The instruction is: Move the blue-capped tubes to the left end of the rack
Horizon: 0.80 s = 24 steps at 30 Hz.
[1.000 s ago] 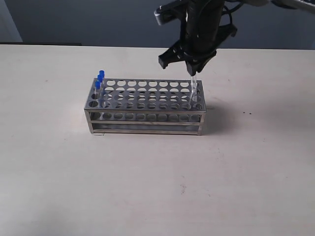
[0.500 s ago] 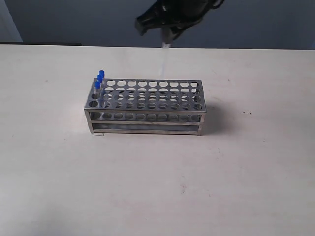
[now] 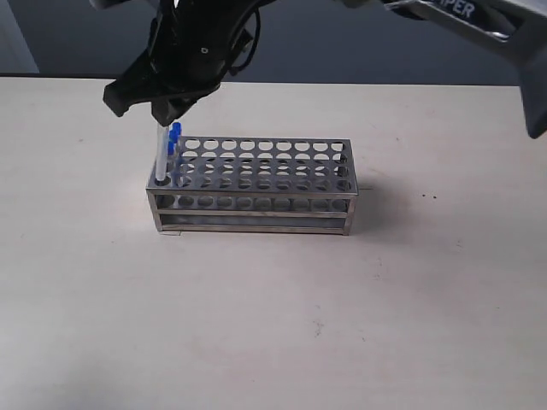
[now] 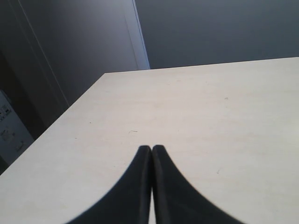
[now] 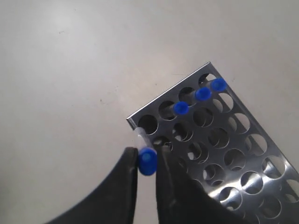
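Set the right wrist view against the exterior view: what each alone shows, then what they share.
Right wrist only: the bright blue cap of the thin clear tube pinched in the right gripper. Exterior only: the shiny steel perforated rack at full length, with its open wire sides. Both: three blue-capped tubes standing at the rack's left end, and the held tube at the corner hole beside them.

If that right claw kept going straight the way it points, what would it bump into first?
Probably the rack, at its left end: the tube in the right gripper aims at a corner hole; depth is unclear.
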Tool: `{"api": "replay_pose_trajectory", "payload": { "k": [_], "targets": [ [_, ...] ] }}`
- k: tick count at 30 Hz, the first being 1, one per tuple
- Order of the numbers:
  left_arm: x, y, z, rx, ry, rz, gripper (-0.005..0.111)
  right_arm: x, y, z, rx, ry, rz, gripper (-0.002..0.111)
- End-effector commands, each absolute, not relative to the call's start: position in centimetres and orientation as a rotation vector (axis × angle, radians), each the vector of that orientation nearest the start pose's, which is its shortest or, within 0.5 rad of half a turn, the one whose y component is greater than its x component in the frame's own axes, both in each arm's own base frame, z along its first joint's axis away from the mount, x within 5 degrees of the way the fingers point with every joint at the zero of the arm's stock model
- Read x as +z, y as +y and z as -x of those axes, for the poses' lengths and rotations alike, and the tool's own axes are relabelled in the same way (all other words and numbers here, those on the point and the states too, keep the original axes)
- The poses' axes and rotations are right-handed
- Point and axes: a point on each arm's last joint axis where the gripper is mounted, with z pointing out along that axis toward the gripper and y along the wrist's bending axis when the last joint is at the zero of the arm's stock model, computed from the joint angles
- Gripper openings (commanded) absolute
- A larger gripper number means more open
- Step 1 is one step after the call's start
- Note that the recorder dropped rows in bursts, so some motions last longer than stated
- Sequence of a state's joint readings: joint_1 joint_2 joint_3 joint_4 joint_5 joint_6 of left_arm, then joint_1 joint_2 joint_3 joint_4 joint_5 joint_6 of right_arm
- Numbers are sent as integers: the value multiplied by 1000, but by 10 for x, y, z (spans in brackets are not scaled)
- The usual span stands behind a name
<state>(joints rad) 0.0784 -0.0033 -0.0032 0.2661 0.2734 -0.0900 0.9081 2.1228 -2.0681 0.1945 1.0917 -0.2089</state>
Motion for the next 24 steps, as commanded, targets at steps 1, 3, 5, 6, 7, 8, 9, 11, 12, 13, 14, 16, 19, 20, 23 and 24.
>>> {"api": "replay_pose_trajectory", "payload": {
  "k": [1, 3, 5, 6, 7, 8, 9, 11, 12, 13, 14, 16, 19, 20, 23, 24],
  "targets": [
    [190, 10, -54, 235, 1742, -26, 0, 287, 388, -284, 480, 2309, 1382, 0],
    [190, 10, -54, 235, 1742, -26, 0, 282, 390, -285, 473, 2319, 1388, 0],
    [190, 10, -54, 235, 1742, -26, 0, 277, 391, -286, 470, 2325, 1390, 0],
    [190, 10, -54, 235, 1742, -26, 0, 275, 392, -287, 465, 2328, 1391, 0],
    [190, 10, -54, 235, 1742, -26, 0, 273, 393, -287, 465, 2328, 1389, 0],
    [190, 10, -54, 235, 1742, -26, 0, 272, 393, -288, 467, 2324, 1386, 0],
    [190, 10, -54, 235, 1742, -26, 0, 269, 394, -289, 465, 2327, 1386, 0],
    [190, 10, -54, 235, 1742, -26, 0, 267, 395, -290, 467, 2322, 1381, 0],
    [190, 10, -54, 235, 1742, -26, 0, 265, 396, -291, 467, 2323, 1380, 0],
    [190, 10, -54, 235, 1742, -26, 0, 263, 397, -291, 468, 2326, 1380, 0],
    [190, 10, -54, 235, 1742, -26, 0, 262, 398, -292, 469, 2324, 1378, 0],
    [190, 10, -54, 235, 1742, -26, 0, 257, 399, -293, 468, 2325, 1375, 0],
    [190, 10, -54, 235, 1742, -26, 0, 250, 403, -295, 475, 2320, 1364, 0],
    [190, 10, -54, 235, 1742, -26, 0, 247, 404, -296, 474, 2321, 1363, 0],
    [190, 10, -54, 235, 1742, -26, 0, 239, 407, -297, 496, 2338, 1358, 0],
    [190, 10, -54, 235, 1742, -26, 0, 237, 408, -297, 505, 2338, 1352, 0]
  ]
}}
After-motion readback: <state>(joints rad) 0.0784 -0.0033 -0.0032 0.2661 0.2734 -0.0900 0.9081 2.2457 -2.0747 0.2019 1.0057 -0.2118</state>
